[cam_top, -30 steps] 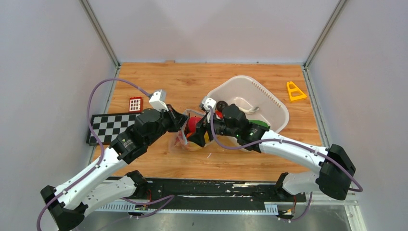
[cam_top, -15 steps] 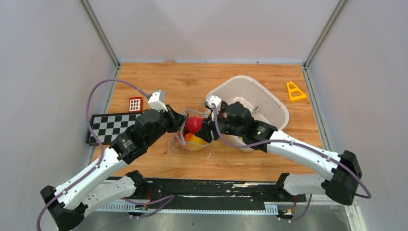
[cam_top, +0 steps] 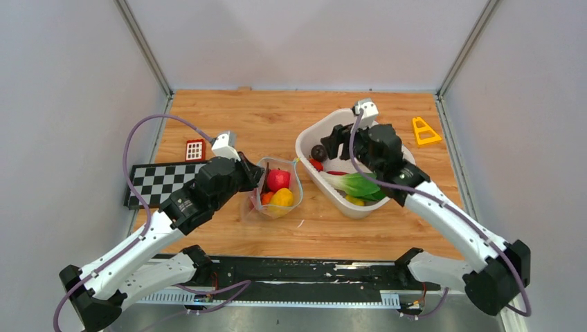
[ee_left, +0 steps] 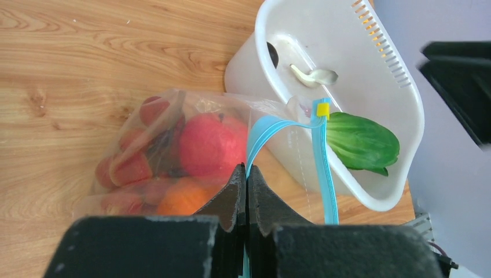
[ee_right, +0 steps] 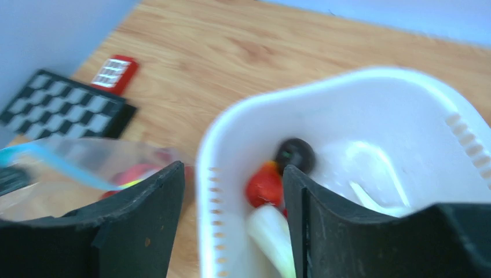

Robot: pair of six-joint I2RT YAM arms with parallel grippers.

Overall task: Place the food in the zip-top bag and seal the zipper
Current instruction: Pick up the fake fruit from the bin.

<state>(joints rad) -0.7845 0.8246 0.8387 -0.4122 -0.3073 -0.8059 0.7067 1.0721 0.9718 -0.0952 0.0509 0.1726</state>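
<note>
Fruit sits inside the zip-top bag (ee_left: 200, 103), which stands on the table (cam_top: 228, 117) near its middle, a little toward the near edge, with its mouth open. From above, a red apple (cam_top: 278, 179) lies on top, a yellow lemon (cam_top: 282, 198) is nearer the near edge, and an orange tangerine (cam_top: 267, 198) is beside the lemon. The left wrist view also shows the red grape bunch (ee_left: 130, 168) pressed against the clear wall on the side away from the white basket (cam_top: 405, 160). The left fingers (ee_left: 246, 176) are pressed together, pinching the teal zipper (ee_left: 319, 156) at the bag's mouth. From there the strip loops away to a yellow slider tab (ee_left: 322, 109) just beside the basket's wall. The basket stands toward the right edge of the table, just beside the bag. It holds the dark purple piece (cam_top: 318, 151), a small red piece (cam_top: 316, 164) next to it, and a green leafy vegetable (cam_top: 361, 185) at its near end. The right fingers (cam_top: 332, 146) are spread wide with nothing between them and hang over the far left part of the basket, above the dark purple piece. A yellow triangle (cam_top: 423, 131) lies near the far right corner. A red tile (cam_top: 195, 149) and a checkerboard (cam_top: 159, 181) lie by the left edge.
</note>
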